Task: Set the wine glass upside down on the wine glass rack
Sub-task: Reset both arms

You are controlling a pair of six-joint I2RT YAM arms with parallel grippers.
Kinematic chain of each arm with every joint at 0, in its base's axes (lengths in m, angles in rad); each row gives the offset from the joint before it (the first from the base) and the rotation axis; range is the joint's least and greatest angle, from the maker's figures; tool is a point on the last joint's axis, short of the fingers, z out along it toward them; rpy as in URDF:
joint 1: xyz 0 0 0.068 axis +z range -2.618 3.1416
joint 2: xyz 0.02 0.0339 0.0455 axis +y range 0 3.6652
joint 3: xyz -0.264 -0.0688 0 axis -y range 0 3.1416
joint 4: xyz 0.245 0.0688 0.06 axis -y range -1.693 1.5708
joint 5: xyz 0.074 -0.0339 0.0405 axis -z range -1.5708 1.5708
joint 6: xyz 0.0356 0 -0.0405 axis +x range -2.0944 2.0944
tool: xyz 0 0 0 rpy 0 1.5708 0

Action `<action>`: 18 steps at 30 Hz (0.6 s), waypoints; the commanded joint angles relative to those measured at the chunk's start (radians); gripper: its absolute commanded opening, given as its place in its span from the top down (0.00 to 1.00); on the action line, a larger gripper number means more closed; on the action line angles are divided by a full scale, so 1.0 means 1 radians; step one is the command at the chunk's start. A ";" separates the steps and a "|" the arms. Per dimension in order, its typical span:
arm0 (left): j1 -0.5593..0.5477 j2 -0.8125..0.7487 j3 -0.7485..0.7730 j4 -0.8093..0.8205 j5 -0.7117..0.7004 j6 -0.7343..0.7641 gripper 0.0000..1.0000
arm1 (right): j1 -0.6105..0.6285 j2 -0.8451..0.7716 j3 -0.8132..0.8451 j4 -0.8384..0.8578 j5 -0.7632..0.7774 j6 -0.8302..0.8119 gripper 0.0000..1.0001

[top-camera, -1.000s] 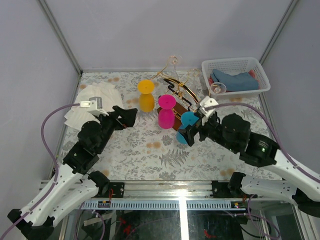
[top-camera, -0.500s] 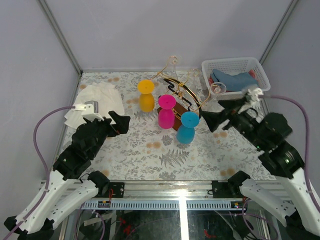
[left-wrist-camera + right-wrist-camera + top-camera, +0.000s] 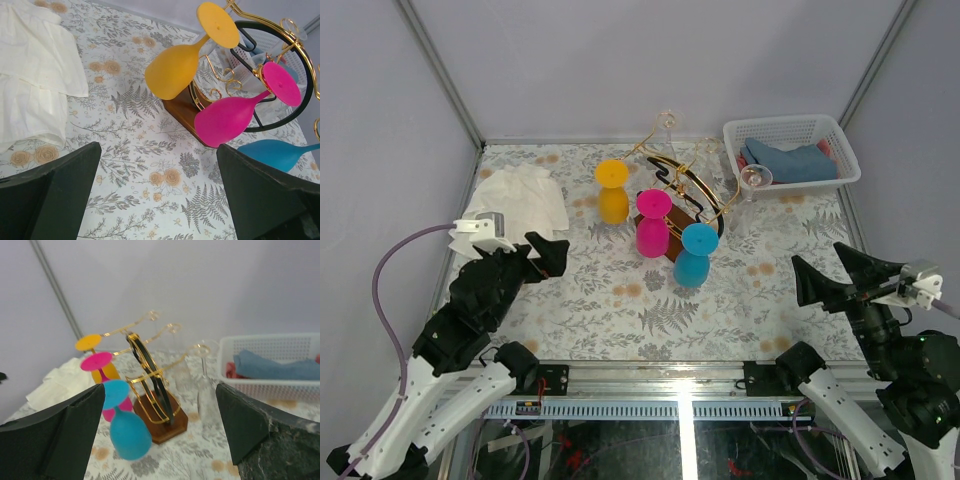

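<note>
Left gripper [image 3: 548, 252]: near left, arm held high over the table [image 3: 620, 312], fingers wide apart, empty, aimed at the rack [image 3: 690, 190].
Right gripper [image 3: 817, 255]: near right edge, fingers wide apart, empty, facing the rack.
Blue glass [image 3: 695, 258]: upside down, foot hooked on the rack's nearest gold arm, well apart from both grippers.
Pink glass [image 3: 652, 228], yellow glass [image 3: 612, 195]: inverted on the arms beyond.
White cloth [image 3: 520, 195]: far left.
Basket [image 3: 790, 128]: far right corner.
</note>
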State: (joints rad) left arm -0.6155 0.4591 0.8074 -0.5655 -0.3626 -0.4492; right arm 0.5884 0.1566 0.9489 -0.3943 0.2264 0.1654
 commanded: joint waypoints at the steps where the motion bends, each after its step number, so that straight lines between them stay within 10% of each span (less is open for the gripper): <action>1: -0.003 -0.042 -0.015 -0.007 -0.066 -0.023 0.00 | -0.004 -0.062 -0.090 -0.063 0.088 0.014 0.01; 18: -0.003 -0.106 -0.071 -0.007 -0.098 -0.018 0.00 | -0.004 -0.142 -0.222 -0.138 0.204 0.118 0.01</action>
State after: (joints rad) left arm -0.6155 0.3687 0.7456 -0.5850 -0.4343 -0.4667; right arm 0.5880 0.0120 0.7273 -0.5495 0.3996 0.2672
